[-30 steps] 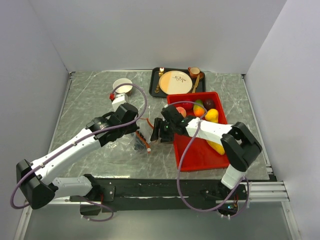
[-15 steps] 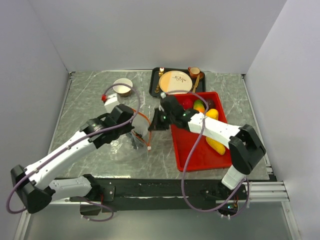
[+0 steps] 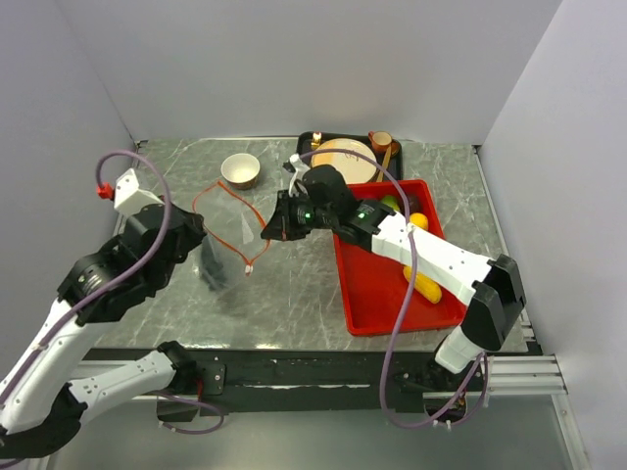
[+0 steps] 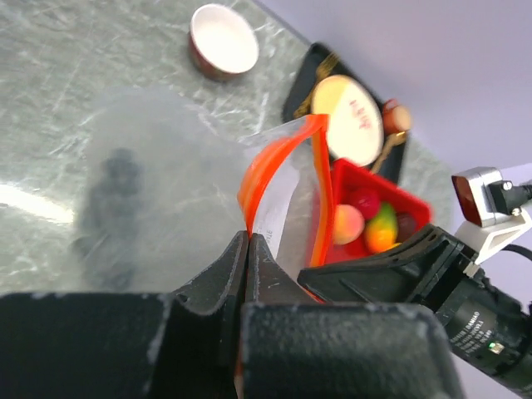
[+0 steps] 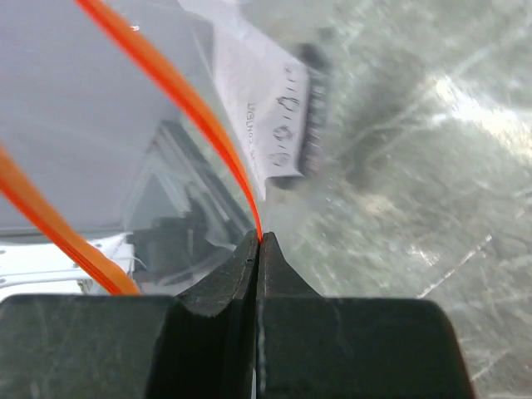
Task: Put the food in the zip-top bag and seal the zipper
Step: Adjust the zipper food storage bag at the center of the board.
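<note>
The zip-top bag (image 4: 158,162) hung lifted above the marble table (image 3: 313,304), left of the red tray (image 3: 377,299). It was clear and crinkly, its orange zipper (image 4: 274,154) gaping in a loop, with a dark shape showing through. The left gripper (image 4: 247,241) pinched one lip of the zipper and the right gripper (image 5: 258,239) the other, its arm stretched leftward past the tray, where most food (image 4: 366,223) remained.

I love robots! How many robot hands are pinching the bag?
2. The left gripper pinches the zip-top bag's zipper on its left side; the right gripper pinches its right side.
</note>
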{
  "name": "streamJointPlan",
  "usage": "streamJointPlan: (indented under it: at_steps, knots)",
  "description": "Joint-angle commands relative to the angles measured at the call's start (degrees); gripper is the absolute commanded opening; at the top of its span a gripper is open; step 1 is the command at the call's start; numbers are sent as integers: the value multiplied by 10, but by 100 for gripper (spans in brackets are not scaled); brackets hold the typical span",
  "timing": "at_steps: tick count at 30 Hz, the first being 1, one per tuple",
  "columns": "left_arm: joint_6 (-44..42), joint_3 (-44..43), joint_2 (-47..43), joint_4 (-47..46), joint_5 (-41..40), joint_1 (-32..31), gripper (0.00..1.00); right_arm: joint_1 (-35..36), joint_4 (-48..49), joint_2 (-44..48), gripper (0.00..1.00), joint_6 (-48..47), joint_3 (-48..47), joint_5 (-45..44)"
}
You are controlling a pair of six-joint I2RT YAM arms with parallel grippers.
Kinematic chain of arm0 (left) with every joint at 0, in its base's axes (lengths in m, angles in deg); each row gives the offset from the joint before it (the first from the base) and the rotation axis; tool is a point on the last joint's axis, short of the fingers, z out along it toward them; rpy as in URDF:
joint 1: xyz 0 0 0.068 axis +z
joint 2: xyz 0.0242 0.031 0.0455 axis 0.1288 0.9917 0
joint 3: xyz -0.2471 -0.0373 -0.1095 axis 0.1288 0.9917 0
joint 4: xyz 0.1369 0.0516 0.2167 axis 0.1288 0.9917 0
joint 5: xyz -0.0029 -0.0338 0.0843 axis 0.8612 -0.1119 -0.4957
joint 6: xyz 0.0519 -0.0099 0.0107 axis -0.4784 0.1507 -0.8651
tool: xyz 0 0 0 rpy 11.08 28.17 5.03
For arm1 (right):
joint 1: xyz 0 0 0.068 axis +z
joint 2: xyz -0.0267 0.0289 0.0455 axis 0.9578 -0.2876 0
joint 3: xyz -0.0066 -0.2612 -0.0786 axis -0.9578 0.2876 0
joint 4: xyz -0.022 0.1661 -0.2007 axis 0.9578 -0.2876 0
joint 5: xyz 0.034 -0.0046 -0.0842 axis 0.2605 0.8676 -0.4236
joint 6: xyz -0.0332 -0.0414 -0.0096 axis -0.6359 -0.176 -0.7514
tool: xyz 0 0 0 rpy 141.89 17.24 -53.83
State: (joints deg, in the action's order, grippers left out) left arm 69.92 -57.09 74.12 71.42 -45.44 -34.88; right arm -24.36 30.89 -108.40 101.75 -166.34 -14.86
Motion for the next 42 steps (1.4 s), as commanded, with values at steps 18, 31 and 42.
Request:
streamJointPlan:
  at_steps: [18,31,42]
  knots:
    - [-85,108,179,-130,137,4,1,-20,19,91,63,77,226,-239]
    - [-99,147,148,-205,221,3,1,-239,-219,245,100,80,315,-419]
    - [-112,147,155,-207,224,3,1,-345,-236,272,100,54,389,-397]
